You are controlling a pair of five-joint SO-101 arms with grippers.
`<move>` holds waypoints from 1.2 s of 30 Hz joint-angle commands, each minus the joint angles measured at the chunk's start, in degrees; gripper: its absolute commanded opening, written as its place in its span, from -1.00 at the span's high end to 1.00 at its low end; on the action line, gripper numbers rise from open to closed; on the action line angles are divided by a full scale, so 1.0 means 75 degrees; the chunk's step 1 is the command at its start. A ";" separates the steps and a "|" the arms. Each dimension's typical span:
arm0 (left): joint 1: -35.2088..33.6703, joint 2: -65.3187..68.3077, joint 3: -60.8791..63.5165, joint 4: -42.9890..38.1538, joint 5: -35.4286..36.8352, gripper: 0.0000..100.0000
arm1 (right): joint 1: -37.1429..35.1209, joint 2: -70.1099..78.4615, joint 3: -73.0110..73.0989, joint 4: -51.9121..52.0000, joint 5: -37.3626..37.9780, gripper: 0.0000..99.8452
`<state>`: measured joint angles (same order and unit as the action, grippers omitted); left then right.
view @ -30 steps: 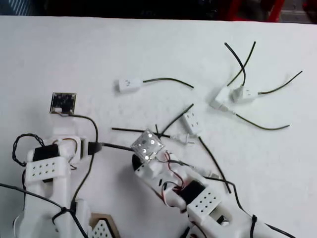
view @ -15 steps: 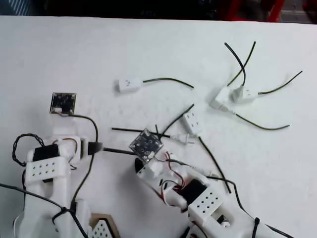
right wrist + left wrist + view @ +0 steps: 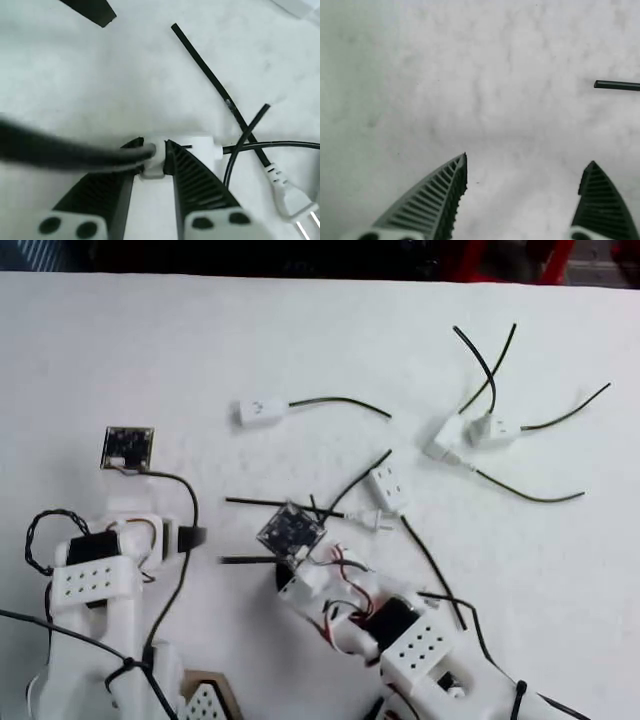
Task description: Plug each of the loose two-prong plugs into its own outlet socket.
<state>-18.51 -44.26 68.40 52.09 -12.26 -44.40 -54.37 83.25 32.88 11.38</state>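
Observation:
My right gripper (image 3: 154,149) is shut on a small white plug (image 3: 156,161) whose thick black cord (image 3: 60,152) runs off to one side. In the high view that cord's free end (image 3: 243,560) sticks out toward the left arm, and the right wrist camera board (image 3: 290,532) hides the grip. A loose two-prong plug (image 3: 373,521) lies just beyond, beside a white socket block (image 3: 388,486). The plug's prongs (image 3: 306,223) are bare. My left gripper (image 3: 527,162) is open over bare table, with a black cord end (image 3: 617,86) lying ahead of it.
Another white connector with a cord (image 3: 262,410) lies mid-table. Two more white connectors (image 3: 445,438) (image 3: 492,430) lie together at the far right among loose black cords. A long cord (image 3: 432,573) runs beside the right arm. The left arm (image 3: 95,585) stands at the front left.
The right arm has barely moved. The black cord it holds slid right and away from the left arm. The left arm has not moved.

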 commanded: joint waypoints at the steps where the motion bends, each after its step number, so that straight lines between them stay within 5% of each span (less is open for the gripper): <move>1: -0.0064 -0.0182 0.0012 -0.0129 -0.0059 0.31 | 0.0393 -0.0018 -0.0281 0.0850 0.0105 0.97; 14: -0.0041 -0.0182 0.0012 -0.0129 -0.0059 0.31 | 0.0463 -0.0018 -0.1067 0.1530 0.0457 0.97; 23: -0.0041 -0.0182 0.0012 -0.0129 -0.0059 0.31 | 0.0416 -0.0088 -0.2520 0.1518 -0.0516 0.97; 36: -0.0029 -0.0182 0.0012 -0.0129 -0.0059 0.31 | 0.0416 -0.0006 -0.1196 0.0651 -0.0246 0.97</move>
<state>-18.51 -44.26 68.40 52.09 -12.26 -42.02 -53.41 72.97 41.49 8.13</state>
